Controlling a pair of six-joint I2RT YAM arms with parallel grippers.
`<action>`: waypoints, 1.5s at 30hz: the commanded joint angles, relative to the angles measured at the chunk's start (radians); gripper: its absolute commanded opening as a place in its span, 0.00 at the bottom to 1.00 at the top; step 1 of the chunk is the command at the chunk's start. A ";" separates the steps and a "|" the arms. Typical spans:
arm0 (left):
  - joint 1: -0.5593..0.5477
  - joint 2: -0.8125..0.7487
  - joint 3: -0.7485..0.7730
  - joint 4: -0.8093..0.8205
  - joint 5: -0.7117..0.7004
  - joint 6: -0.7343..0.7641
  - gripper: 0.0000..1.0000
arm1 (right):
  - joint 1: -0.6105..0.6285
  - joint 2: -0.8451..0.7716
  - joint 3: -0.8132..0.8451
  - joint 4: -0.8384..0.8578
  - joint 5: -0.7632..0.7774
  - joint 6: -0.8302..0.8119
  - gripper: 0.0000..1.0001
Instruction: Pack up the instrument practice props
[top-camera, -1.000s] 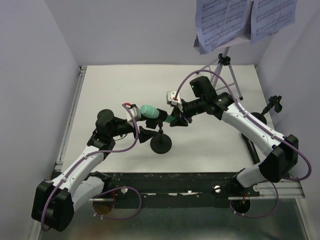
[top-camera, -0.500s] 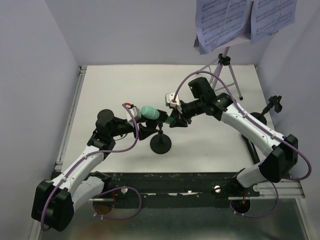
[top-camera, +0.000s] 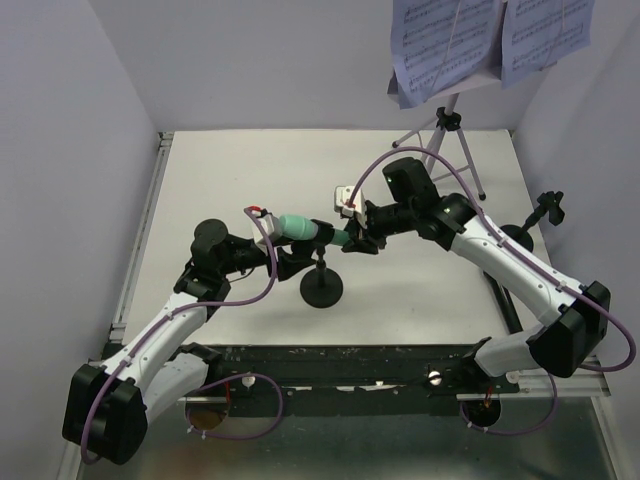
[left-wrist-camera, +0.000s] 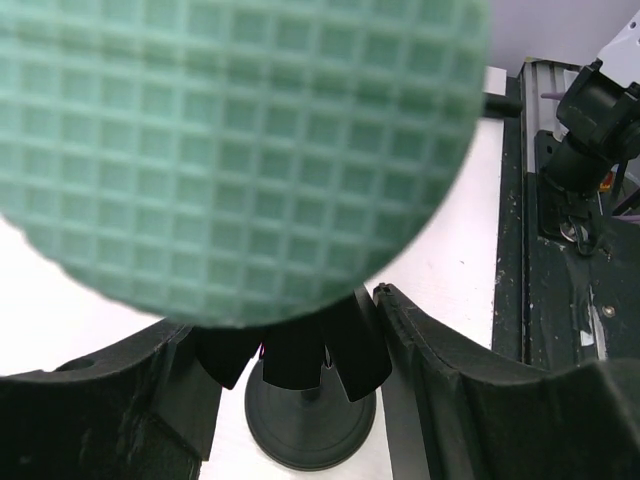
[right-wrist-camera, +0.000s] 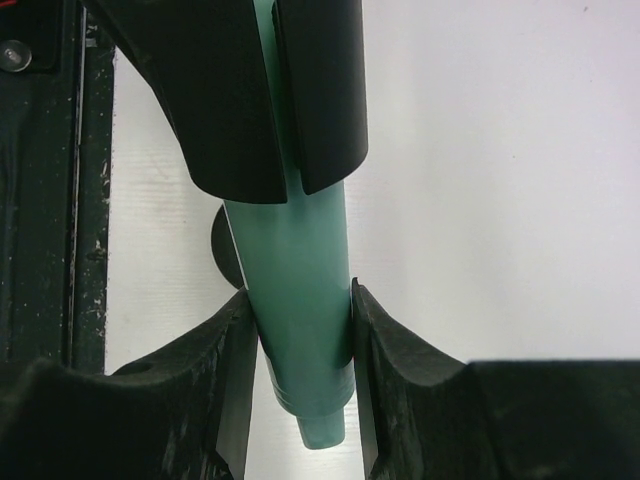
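Mint-green microphone (top-camera: 300, 228), mid-desk (top-camera: 230, 170), seated in black mic holder (top-camera: 322, 288): right pincer (right-wrist-camera: 300, 330) clamps its handle from 3 o'clock, left pincer (left-wrist-camera: 285, 320) braces the holder's clip from 9 o'clock; risk: a skewed pull tips the holder.

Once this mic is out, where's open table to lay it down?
Bare table lies far left, between the side rail and the mint-green microphone, and near right, between the mic holder and the right arm. Crowded: centre, where left gripper and right gripper meet; far right, around the tripod music rack and second holder.
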 joint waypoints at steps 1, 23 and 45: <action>-0.002 -0.014 -0.026 -0.003 0.002 0.062 0.00 | -0.002 -0.029 -0.015 0.042 0.016 -0.009 0.00; -0.010 0.004 -0.020 0.071 -0.008 -0.007 0.00 | 0.000 0.021 -0.002 0.057 -0.010 0.019 0.00; 0.000 -0.020 -0.055 -0.006 -0.042 0.031 0.00 | -0.028 -0.235 0.100 0.028 0.174 0.016 0.00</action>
